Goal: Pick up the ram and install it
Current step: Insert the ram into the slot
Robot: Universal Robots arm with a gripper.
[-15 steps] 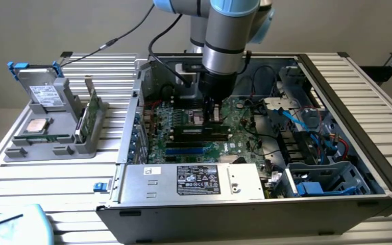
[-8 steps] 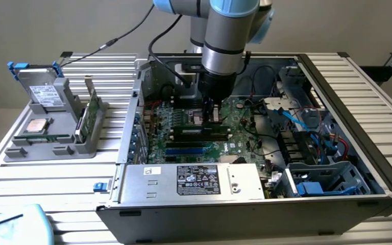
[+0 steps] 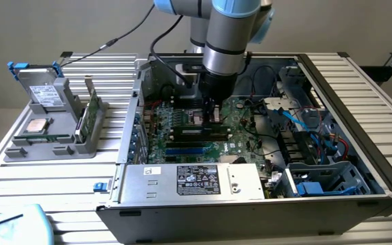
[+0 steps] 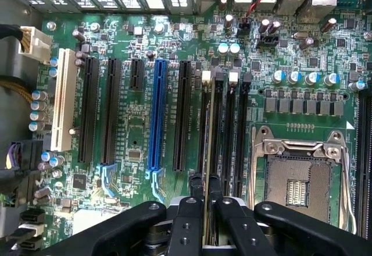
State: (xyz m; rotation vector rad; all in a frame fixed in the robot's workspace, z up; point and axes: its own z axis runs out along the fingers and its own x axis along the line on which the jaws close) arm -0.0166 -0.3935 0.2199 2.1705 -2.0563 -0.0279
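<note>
The pincer (image 3: 214,116) stood deep inside the open case (image 3: 250,219), gripping the ram (image 4: 209,151) edge-on over the black memory slots (image 4: 238,139). Room there was narrow: the processor socket (image 4: 299,174) lay just beside those slots on one flank, the long expansion slots (image 4: 182,116) on the other. In the exterior view the power supply (image 3: 196,181) walled the near side, and the drive cage (image 3: 318,178) and blue cables (image 3: 298,120) crowded the right. The open top gave the free way in.
</note>
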